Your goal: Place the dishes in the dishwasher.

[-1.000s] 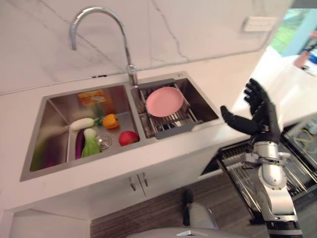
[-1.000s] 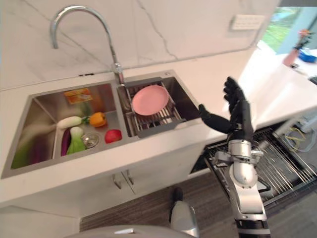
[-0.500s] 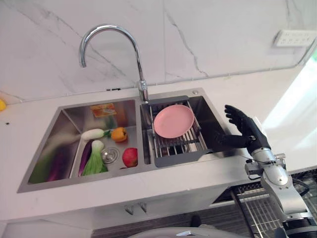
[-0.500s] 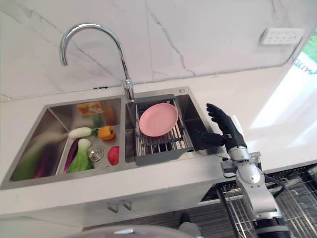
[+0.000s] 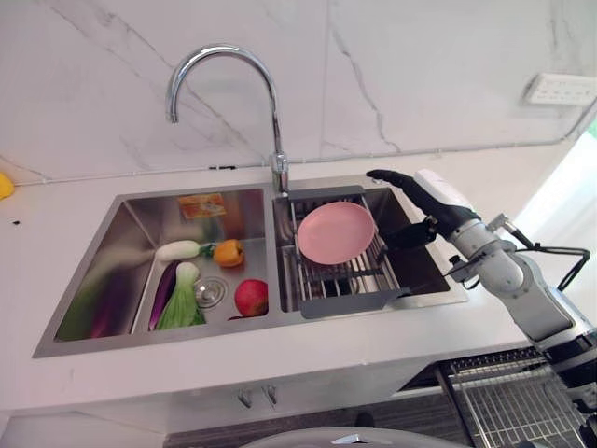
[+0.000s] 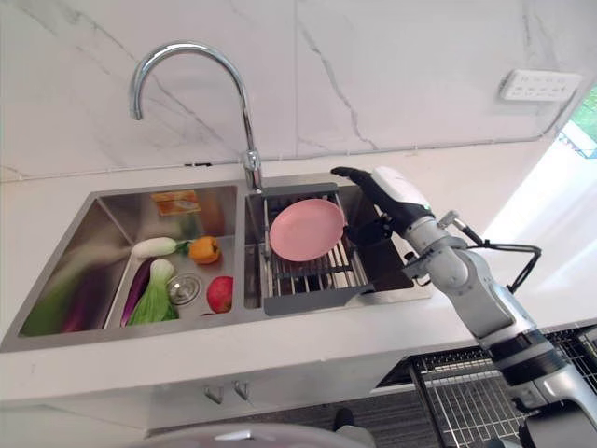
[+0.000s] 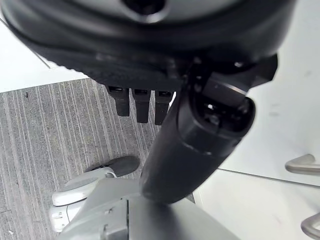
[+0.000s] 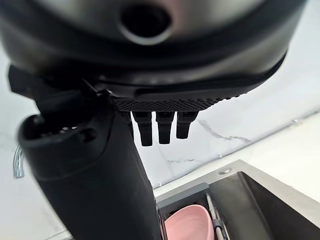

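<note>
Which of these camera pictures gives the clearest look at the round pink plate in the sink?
The left eye view: the round pink plate shows whole, leaning in the grey dish rack over the right basin. The right eye view shows it much the same. The right wrist view catches just its upper edge past the open right hand.

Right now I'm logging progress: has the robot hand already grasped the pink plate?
No. The right robot hand hovers open beside the pink plate, which leans in the sink rack.
</note>
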{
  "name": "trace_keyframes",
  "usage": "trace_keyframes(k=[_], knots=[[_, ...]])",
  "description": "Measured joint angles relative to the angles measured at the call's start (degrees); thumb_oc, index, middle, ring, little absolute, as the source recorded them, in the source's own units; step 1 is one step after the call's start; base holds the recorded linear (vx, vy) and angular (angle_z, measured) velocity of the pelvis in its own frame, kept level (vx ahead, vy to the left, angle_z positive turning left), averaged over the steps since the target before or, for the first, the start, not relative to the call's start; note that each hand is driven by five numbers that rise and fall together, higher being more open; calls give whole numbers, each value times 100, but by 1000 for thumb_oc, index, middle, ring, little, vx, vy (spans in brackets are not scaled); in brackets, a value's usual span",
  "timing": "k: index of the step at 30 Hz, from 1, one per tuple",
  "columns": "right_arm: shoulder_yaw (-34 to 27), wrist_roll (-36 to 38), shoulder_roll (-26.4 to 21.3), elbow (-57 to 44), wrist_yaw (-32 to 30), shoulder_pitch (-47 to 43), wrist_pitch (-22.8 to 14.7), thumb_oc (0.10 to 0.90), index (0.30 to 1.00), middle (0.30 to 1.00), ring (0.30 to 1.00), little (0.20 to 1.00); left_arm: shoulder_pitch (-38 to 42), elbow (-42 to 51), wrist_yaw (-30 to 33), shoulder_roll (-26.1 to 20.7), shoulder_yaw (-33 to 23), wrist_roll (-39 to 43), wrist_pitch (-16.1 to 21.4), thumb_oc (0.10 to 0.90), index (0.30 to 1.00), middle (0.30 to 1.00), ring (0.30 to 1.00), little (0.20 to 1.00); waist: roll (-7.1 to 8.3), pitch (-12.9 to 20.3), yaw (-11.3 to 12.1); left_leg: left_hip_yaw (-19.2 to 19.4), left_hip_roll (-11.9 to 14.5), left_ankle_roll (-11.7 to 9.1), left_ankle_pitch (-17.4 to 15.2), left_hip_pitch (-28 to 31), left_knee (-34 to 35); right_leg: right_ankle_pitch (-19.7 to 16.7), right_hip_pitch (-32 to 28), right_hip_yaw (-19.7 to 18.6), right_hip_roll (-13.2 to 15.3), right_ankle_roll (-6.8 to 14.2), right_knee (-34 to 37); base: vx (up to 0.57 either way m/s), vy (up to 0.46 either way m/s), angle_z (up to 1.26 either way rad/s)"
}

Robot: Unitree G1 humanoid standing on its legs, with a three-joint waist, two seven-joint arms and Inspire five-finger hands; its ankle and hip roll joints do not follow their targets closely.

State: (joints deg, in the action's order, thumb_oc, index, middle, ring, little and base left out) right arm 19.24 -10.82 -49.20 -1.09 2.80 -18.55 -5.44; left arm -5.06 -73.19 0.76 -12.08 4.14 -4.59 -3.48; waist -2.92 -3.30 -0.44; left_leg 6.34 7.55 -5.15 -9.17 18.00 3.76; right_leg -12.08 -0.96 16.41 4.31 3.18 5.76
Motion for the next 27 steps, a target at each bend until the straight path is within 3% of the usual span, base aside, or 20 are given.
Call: trace_keyframes(k=[7,27], knots=[[678,-281,-77,111,223,-357,-150,800,900,900,900,900,4,2,-62,-13,-165,0,82,800,900,900,900,900,4,-7,144,-85,9,-2,2,-32,1,19,-12,62,10,3,6,8,-2,6],[614,-524,-314,67,473,109,-232,800,900,900,900,900,4,-12,-132,-33,-284,221,46,800,900,900,900,900,26,-71,-23,-112,7,-3,3,-47,2,35,-10,91,20,18,11,5,-3,1]])
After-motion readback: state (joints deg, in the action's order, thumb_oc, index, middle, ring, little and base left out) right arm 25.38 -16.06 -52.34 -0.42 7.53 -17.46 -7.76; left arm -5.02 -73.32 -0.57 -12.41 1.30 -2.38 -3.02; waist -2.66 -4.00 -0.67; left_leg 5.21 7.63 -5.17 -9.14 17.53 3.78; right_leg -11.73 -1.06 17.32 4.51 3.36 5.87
